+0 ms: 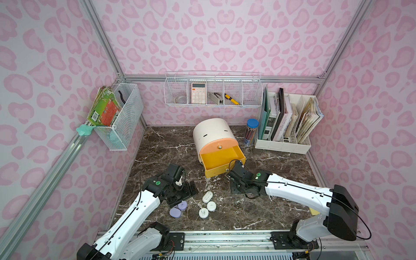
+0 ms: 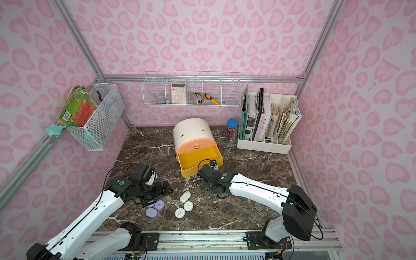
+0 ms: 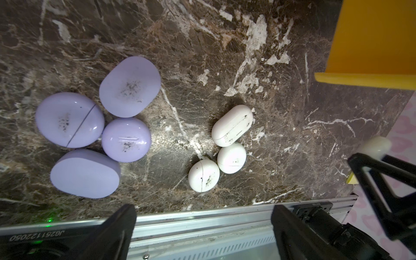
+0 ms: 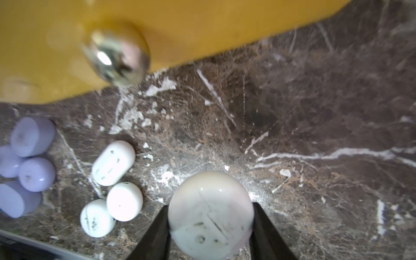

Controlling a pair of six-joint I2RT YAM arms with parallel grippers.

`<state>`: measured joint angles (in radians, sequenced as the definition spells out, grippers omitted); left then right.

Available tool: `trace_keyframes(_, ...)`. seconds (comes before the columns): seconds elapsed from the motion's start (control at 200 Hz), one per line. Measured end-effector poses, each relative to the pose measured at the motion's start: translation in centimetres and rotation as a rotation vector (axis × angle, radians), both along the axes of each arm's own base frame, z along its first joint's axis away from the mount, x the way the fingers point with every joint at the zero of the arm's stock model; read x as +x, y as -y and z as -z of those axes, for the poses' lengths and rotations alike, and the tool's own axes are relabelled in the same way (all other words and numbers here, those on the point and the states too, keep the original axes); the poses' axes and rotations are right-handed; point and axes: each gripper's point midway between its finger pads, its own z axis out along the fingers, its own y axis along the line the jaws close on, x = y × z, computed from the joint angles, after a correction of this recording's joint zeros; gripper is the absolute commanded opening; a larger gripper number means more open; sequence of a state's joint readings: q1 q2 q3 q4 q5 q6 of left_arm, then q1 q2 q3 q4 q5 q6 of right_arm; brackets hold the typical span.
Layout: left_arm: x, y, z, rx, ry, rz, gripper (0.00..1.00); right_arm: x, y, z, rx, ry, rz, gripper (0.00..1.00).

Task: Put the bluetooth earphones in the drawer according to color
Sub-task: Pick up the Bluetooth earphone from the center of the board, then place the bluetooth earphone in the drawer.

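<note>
**Marble tabletop** (image 1: 265, 160): a dark, white-veined surface that bears every item below.

**Cabinet** (image 1: 211, 132): white and round-topped, it stands toward the middle rear of the tabletop. Its peach drawer front (image 1: 218, 146) is closed.

**Yellow drawer** (image 1: 216, 172): set directly under the peach front, it is pulled well out toward the arms.

**Left gripper** (image 3: 203, 210): the jaws are spread wide and grasp nothing. In both top views it sits low over the near-left part of the tabletop, partly covering the lavender group.

**Right gripper** (image 4: 210, 204): it is clamped on the held white case (image 4: 209, 225), one finger on each side. It is raised off the tabletop, close to the yellow drawer's front. In the top views the case is hidden under the gripper.

**Lavender cases** (image 3: 69, 119): four lie on the tabletop in a tight, touching cluster beside the left gripper.

**White cases** (image 3: 231, 125): three lie on the tabletop, one oblong and two round, in a touching group. They are near the lavender cluster and between the two arms, apart from the drawer.

**Knob** (image 4: 117, 54): metal, fixed to the yellow drawer's front, blurred in the right wrist view.
</note>
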<state>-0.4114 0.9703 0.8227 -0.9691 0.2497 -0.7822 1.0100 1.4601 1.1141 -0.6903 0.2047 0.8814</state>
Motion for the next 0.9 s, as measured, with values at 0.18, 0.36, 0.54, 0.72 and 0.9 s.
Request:
trace_keyframes(0.18, -0.1, 0.2, 0.4, 0.0, -0.013, 0.007, 0.99, 3.3, -0.1, -5.1, 0.08, 0.093, 0.008, 0.41)
trace_keyframes(0.36, -0.3, 0.3, 0.7, -0.003, -0.019, 0.014, 0.99, 6.5, -0.1, -9.2, 0.159, 0.16, 0.004, 0.41)
trace_keyframes(0.54, -0.4, 0.4, 0.9, -0.004, -0.019, 0.019, 0.99, 10.4, -0.4, -11.6, 0.208, 0.201, 0.011, 0.41)
trace_keyframes(0.72, -0.3, 0.5, 0.9, -0.009, -0.015, 0.023, 0.99, 13.9, -1.1, -11.6, 0.202, 0.206, -0.003, 0.41)
trace_keyframes(0.9, -0.1, 0.8, 0.9, -0.015, -0.01, 0.026, 0.99, 15.6, -1.6, -9.8, 0.154, 0.167, -0.03, 0.41)
